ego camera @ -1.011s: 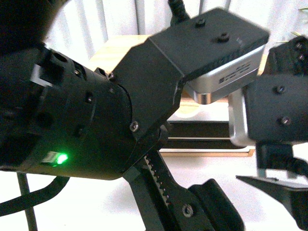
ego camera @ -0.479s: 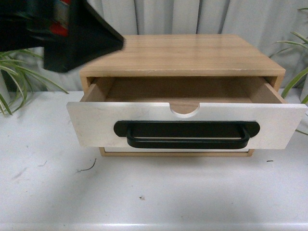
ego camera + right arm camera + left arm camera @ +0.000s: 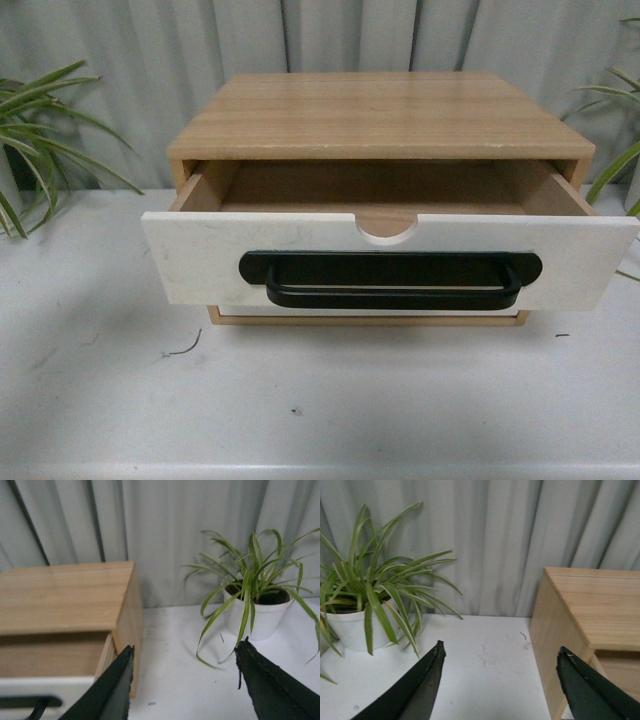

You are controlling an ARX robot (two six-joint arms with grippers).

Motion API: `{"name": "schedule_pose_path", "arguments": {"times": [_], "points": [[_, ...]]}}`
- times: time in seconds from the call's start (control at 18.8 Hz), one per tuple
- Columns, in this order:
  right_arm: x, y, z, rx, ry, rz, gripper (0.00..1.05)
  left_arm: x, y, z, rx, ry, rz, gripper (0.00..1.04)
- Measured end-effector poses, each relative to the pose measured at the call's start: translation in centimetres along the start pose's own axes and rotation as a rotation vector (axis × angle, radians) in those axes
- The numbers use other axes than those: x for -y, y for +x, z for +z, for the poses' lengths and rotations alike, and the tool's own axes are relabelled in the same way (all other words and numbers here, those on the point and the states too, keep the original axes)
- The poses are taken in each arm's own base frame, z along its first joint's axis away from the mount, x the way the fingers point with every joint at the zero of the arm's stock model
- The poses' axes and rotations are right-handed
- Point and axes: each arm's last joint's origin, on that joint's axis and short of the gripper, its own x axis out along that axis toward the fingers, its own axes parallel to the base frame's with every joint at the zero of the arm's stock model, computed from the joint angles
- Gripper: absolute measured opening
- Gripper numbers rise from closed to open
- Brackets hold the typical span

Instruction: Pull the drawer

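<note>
The drawer (image 3: 200, 265) is standing partly out of the front of the wooden cabinet (image 3: 380, 115), its bare interior showing empty beneath the cabinet's top. It is looking light and rigid, a thin board box with a flat, smooth white-painted front. It will probably slide easily, though a one-sided pull could skew it in the cabinet. The best hold is looking like the middle of the long black bar handle (image 3: 390, 275), a hard rounded bar standing proud of the front, just below the half-round notch (image 3: 385, 228). The left gripper (image 3: 501, 650) is hanging spread wide and holding nothing, off the cabinet's left side. The right gripper (image 3: 186, 646) is likewise gaping empty beside the cabinet's right front corner. The cabinet is showing pale, straight-grained wood with square edges.
</note>
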Motion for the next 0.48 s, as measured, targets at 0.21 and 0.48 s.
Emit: {"name": "schedule_pose_path", "arguments": {"times": [0.21,0.48], "points": [[-1.8,-3.1,-1.8,0.047,-0.027,0.005,0.3,1.4,-2.3,-2.6,0.014,0.004,-0.009,0.36],[-2.5,-3.6,-4.1,0.017,-0.026,0.012,0.02,1.9,-3.9,-4.0,0.018,0.003,0.0,0.01]]}}
